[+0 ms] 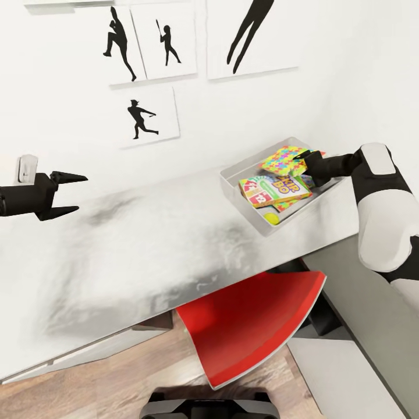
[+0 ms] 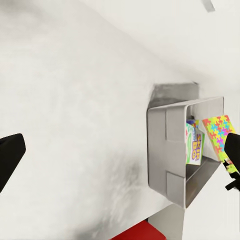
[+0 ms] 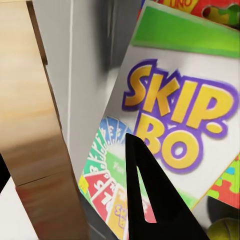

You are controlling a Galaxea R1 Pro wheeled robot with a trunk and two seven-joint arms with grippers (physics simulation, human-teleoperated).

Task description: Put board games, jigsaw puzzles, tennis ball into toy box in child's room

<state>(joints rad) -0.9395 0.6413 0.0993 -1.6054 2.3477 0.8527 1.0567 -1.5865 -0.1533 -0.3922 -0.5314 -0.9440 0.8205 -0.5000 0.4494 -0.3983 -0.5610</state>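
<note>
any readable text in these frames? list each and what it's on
"SKIP-BO": big yellow letters on the Skip-Bo box lying in the toy box.
"UNO": partly cut off at the frame edge, on a red box beside it.
Small print on the fanned cards pictured on the Skip-Bo box: too blurred to read.
Wall silhouette posters: no text.

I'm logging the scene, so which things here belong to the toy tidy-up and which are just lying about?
Job: toy box; Skip-Bo board game; jigsaw puzzle at the right gripper; tennis ball; table.

Lying about: red chair; silhouette pictures on the wall; left gripper, open and idle.
</note>
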